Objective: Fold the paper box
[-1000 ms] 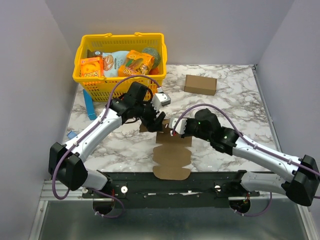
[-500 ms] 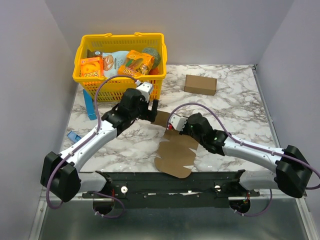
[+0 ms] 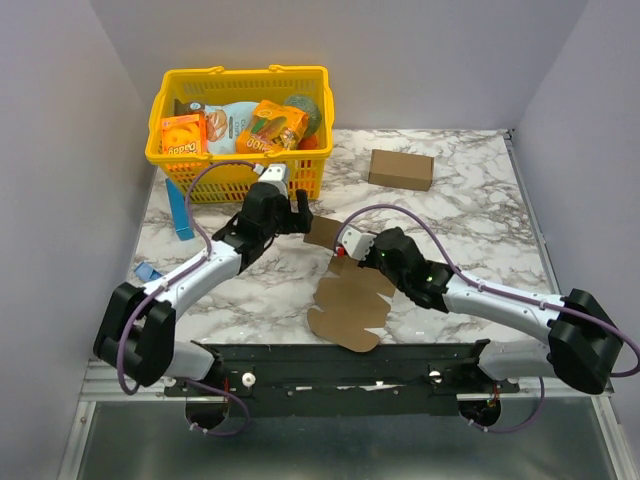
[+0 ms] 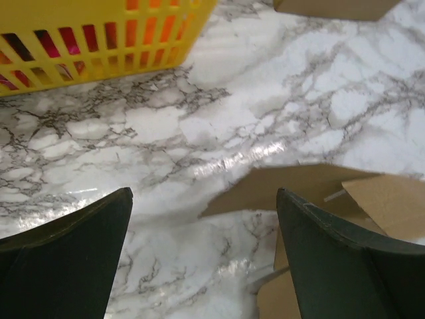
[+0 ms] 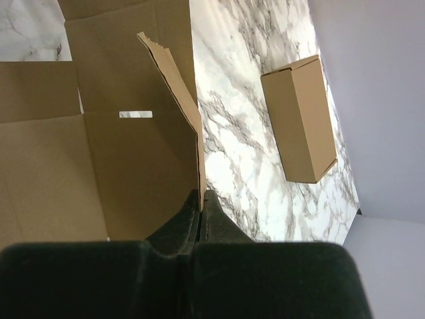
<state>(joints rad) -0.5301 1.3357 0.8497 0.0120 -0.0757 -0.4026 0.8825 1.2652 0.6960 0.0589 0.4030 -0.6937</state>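
Marble-patterned tabletop [image 3: 470,250] ringed by plain grey walls [image 3: 420,60] is where we see the paper box [image 3: 348,312] lying as a die-cut sheet near the front edge, our right gripper [image 5: 200,199] pinching one raised flap, our left gripper [image 3: 300,208] spread wide and empty near the yellow basket [image 3: 240,71].

Counted one paper box [image 3: 350,310], a flat sheet. One closed brown carton [image 3: 400,169]. One yellow basket [image 3: 240,78]; in it I saw two orange snack boxes [image 3: 183,135], one pale blue bag [image 3: 228,118] and one green item [image 3: 306,110]. Two blue bits on the surface [image 3: 470,210]: blue strip [image 3: 180,213], blue scrap [image 3: 146,271]. Two claws of mine: left claw [image 4: 204,199], right claw [image 5: 200,199].
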